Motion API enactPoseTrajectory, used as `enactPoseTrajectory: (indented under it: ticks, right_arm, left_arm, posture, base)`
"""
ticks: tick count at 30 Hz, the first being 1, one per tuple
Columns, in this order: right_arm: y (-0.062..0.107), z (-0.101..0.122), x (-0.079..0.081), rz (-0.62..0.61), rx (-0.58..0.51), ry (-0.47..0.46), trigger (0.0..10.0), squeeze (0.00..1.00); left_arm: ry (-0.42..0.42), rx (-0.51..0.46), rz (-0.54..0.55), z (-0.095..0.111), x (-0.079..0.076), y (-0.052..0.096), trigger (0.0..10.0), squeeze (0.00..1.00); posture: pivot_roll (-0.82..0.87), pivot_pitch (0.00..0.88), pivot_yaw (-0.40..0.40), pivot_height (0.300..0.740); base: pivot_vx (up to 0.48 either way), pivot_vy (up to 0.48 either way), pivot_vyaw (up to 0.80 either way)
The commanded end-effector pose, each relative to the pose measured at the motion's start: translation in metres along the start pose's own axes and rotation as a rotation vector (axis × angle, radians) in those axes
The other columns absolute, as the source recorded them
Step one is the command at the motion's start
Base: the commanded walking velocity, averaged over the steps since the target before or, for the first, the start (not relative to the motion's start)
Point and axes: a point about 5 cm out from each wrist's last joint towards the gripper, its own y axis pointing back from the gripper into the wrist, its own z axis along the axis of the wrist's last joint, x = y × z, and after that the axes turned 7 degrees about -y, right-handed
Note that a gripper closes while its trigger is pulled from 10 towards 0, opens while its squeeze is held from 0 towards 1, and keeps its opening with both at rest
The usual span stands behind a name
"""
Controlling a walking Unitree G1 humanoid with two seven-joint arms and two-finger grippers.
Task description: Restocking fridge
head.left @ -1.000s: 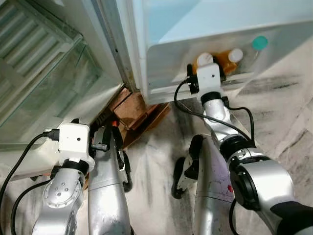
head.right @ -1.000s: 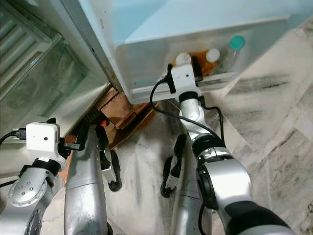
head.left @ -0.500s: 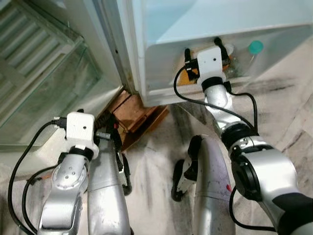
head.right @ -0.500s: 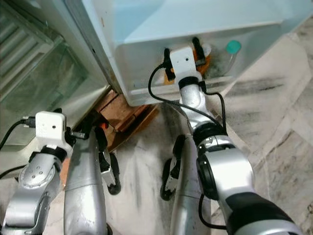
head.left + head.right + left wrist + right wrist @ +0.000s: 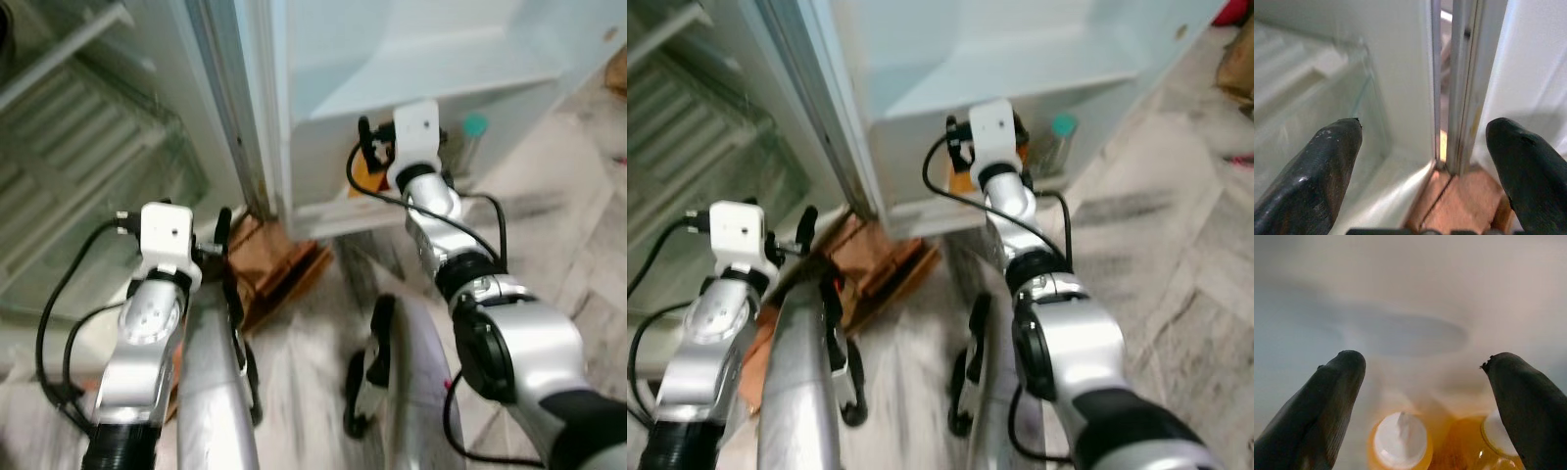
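Right tool (image 5: 1425, 396) of mine hovered with its fingers spread wide and nothing between them, poised directly above the door bin (image 5: 323, 162) at the foot of the open fridge door. Through that wrist camera I looked forward at the door's inner wall, with two white-capped orange bottles low in view: one orange bottle (image 5: 1399, 440) sat below the gap between my fingers, and a second orange bottle (image 5: 1484, 443) stood touching it, tucked in beside the other finger. From my head cameras I could make out a third bottle, the teal-capped bottle (image 5: 474, 127), standing in the same door bin just beyond the orange pair, toward the bin's far end. I judged that these bottles were already stocked, since they stood upright in the door bin and my right tool held none of them. My left tool (image 5: 1425, 166) was also wide apart and empty, held low beside the fridge's hinge edge (image 5: 1464, 83), well apart from the door bin, with the glass crisper drawer (image 5: 1312, 122) of the fridge interior on its other side and brown cardboard (image 5: 279, 259) on the floor beneath. Whether more goods waited to go in I could not tell; nothing else to load showed near the door bin. What seemed left, to my mind, was drawing the right arm clear of the door bin.
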Motion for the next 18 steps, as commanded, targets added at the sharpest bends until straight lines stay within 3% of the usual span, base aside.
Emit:
enactPoseTrajectory:
  ticks: [1, 4, 9, 11, 16, 17, 18]
  right_arm:
    - [0.004, -0.008, 0.0, 0.017, 0.026, -0.026, 10.0, 0.0]
    - [0.018, -0.018, -0.004, 0.045, -0.011, -0.012, 10.0, 0.0]
    - [0.038, -0.036, -0.019, -0.019, -0.009, -0.039, 10.0, 0.0]
    - [0.057, -0.05, -0.032, -0.077, -0.004, -0.055, 10.0, 0.0]
    - [0.07, -0.057, -0.038, -0.081, 0.007, -0.077, 10.0, 0.0]
    - [0.083, -0.06, -0.039, -0.062, -0.008, -0.053, 10.0, 0.0]
    - [0.083, -0.06, -0.039, -0.062, -0.008, -0.053, 10.0, 0.0]
  left_arm:
    - [-0.002, 0.013, 0.0, -0.006, 0.002, 0.0, 10.0, 0.0]
    - [-0.01, 0.009, 0.005, -0.011, 0.007, -0.004, 10.0, 0.0]
    - [-0.006, -0.001, 0.023, -0.013, 0.01, -0.009, 10.0, 0.0]
    - [-0.008, -0.023, 0.056, -0.013, 0.014, -0.009, 10.0, 0.0]
    - [-0.014, -0.04, 0.084, -0.012, 0.019, -0.011, 10.0, 0.0]
    - [-0.014, -0.045, 0.109, -0.012, 0.024, -0.008, 10.0, 0.0]
    - [-0.014, -0.045, 0.109, -0.012, 0.024, -0.008, 10.0, 0.0]
  posture:
    - [0.06, 0.049, -0.006, 0.539]
    - [0.03, 0.015, -0.003, 0.539]
    - [0.03, 0.0, -0.01, 0.539]
    - [0.03, 0.0, -0.017, 0.539]
    - [0.02, 0.0, -0.016, 0.539]
    - [0.01, 0.0, -0.016, 0.539]
    - [0.01, 0.0, -0.016, 0.539]
  base:
    - [0.0, 0.0, 0.0]
    - [0.0, 0.0, 0.0]
    - [0.0, 0.0, 0.0]
    - [0.0, 0.0, 0.0]
    - [0.0, 0.0, 0.0]
    - [0.0, 0.0, 0.0]
    - [0.0, 0.0, 0.0]
